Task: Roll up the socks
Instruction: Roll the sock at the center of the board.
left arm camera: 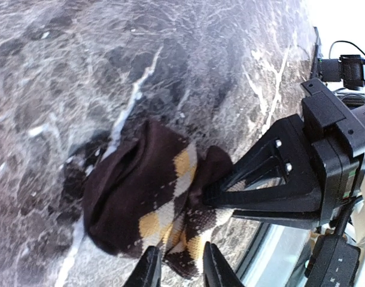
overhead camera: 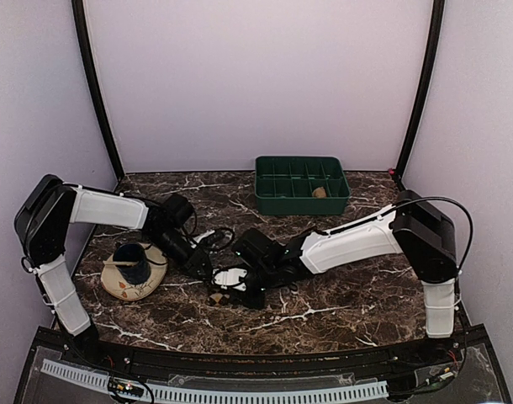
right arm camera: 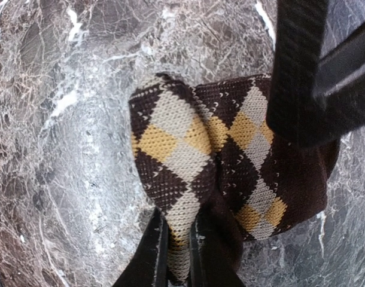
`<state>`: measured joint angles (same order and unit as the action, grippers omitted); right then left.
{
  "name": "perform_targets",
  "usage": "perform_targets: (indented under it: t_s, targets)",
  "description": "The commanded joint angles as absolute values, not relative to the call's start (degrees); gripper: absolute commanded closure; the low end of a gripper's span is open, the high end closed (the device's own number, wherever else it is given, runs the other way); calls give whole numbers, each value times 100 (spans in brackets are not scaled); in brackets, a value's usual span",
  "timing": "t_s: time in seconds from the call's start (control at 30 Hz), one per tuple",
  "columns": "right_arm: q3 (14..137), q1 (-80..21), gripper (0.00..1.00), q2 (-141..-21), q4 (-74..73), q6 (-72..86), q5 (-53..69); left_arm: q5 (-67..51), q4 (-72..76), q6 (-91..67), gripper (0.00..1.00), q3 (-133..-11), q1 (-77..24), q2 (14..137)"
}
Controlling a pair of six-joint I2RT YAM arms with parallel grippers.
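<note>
A bundled pair of socks (left arm camera: pixel 140 191) with a brown, cream and yellow diamond check lies on the marble table (overhead camera: pixel 341 295) near its front middle. In the right wrist view my right gripper (right arm camera: pixel 178 245) is shut on a checked fold of the socks (right arm camera: pixel 182 149). The left wrist view shows this gripper's fingers (left arm camera: pixel 254 191) pinching the bundle from the right. My left gripper (left arm camera: pixel 181 266) is open, its tips on either side of the bundle's near edge. From above, both grippers meet over the socks (overhead camera: pixel 215 297). A small tan lump (overhead camera: pixel 319 192) lies in the green tray.
A green tray with several compartments (overhead camera: pixel 300 199) stands at the back, right of centre. A round cream dish (overhead camera: pixel 113 282) holding a dark blue cup (overhead camera: pixel 137 263) sits at the left, close under the left arm. The table's front edge is near the grippers.
</note>
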<state>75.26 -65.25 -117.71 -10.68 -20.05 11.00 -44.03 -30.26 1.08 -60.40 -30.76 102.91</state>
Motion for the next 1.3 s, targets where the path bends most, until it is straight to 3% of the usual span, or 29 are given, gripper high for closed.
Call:
perform_targets:
  t_s: [0.0, 0.53, 0.73, 1.27]
  targets:
    - [7767, -6487, 100, -12131, -1941, -1625, 1294, -3937, -2645, -240, 73, -5676, -3036, 9746]
    - [8991, -6123, 100, -12841, -3456, -835, 2852, -1807, -434, -1373, 74, -3746, -3472, 7664]
    - [9085, -5912, 100, -12941, -3526, -630, 3498, -935, -133, -1444, 73, -3363, -4278, 7308]
    - [9997, -5394, 100, -13554, -4426, -783, 4607, -303, -219, -831, 66, -3264, -5326, 6952]
